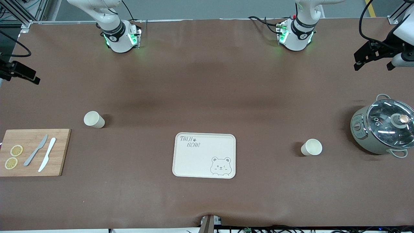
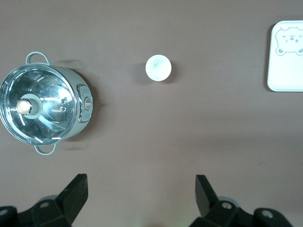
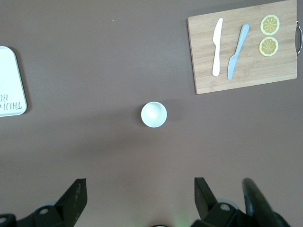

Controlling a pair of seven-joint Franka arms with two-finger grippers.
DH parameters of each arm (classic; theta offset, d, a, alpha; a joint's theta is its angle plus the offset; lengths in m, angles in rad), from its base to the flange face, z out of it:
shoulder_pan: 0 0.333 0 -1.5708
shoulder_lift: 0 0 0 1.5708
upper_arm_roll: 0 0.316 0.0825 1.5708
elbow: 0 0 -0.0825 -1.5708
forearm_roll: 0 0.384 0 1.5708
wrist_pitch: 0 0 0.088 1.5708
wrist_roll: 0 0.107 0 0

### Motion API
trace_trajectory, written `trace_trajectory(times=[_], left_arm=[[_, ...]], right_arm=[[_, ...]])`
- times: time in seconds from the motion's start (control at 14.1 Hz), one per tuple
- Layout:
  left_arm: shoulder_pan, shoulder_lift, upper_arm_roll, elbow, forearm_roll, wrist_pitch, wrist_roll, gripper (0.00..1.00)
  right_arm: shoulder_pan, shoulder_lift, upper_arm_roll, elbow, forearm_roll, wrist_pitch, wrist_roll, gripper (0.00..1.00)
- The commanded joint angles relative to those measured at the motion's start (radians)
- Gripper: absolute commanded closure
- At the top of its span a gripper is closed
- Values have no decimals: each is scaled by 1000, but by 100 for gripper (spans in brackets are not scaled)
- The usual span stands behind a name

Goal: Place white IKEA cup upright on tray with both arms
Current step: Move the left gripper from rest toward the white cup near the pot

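Two white cups stand with the open end up on the brown table. One cup [image 1: 94, 119] [image 3: 154, 114] is toward the right arm's end, the other cup [image 1: 311, 147] [image 2: 158, 67] toward the left arm's end. The cream tray [image 1: 204, 156] with the bear drawing lies between them and holds nothing; its edge shows in the left wrist view [image 2: 286, 56] and the right wrist view [image 3: 10, 82]. My left gripper [image 1: 359, 63] [image 2: 140, 189] is open, high over its end of the table. My right gripper [image 1: 34, 78] [image 3: 140, 189] is open, high over its end.
A wooden cutting board [image 1: 61, 152] [image 3: 203, 75] with two knives and two lemon slices lies at the right arm's end. A grey pot with a glass lid [image 1: 383, 129] [image 2: 45, 104] stands at the left arm's end, beside the nearer cup.
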Motion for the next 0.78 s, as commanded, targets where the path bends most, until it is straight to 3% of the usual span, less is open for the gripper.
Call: trace_trajectory(times=[0.0,0.42,0.71], left_arm=[[-7,12,9,32,14,-4,4,0],[23,94,11,89,22,-6,-5,0],[76,173,8,65,10,32,-11,0]], right_arm=[[-15,4,11,11,-13,-8,8,0],[-20,6,11,11,-10,-9,8,0],[-25,12,11,13,-7,-8,8,0]])
